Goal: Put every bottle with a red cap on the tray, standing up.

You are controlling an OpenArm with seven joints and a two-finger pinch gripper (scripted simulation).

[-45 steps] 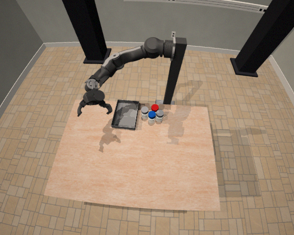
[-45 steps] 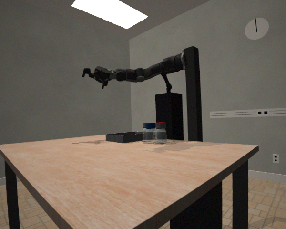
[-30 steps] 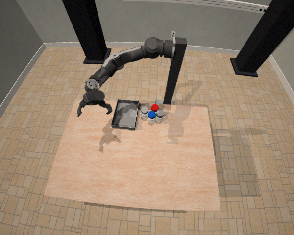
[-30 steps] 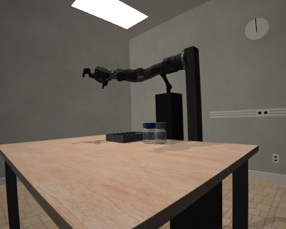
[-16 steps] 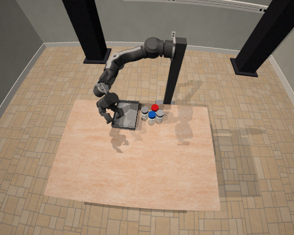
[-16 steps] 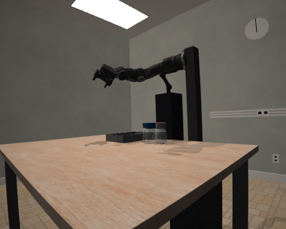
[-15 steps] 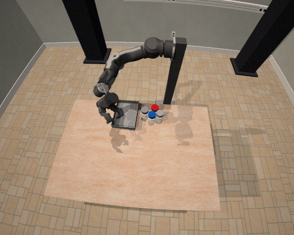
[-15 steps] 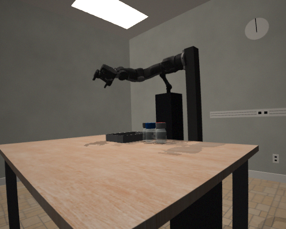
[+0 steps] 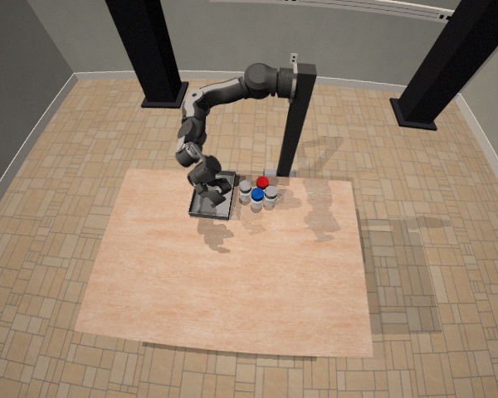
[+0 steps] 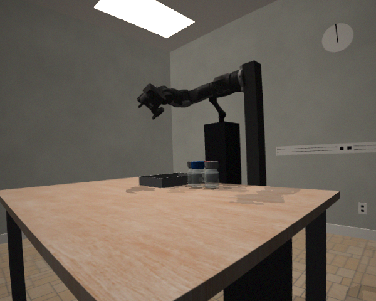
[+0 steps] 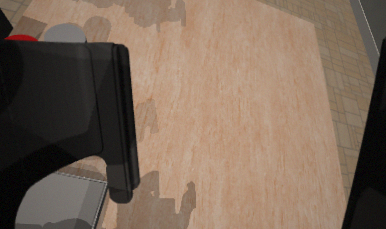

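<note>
Four bottles stand in a tight cluster at the back of the table, just right of the tray. One has a red cap (image 9: 262,182), one a blue cap (image 9: 256,195), and two have grey caps (image 9: 245,186) (image 9: 270,191). The dark tray (image 9: 210,201) is empty. My gripper (image 9: 210,195) hangs high above the tray, as the exterior view shows (image 10: 153,108). Its fingers are partly open with nothing between them (image 11: 240,199). In the wrist view the red cap (image 11: 20,37) and a grey cap (image 11: 65,32) peek out behind the left finger.
The arm's black mounting post (image 9: 294,119) stands just behind the bottles. In the exterior view the tray (image 10: 163,179) lies left of the blue-capped (image 10: 197,173) and red-capped (image 10: 211,174) bottles.
</note>
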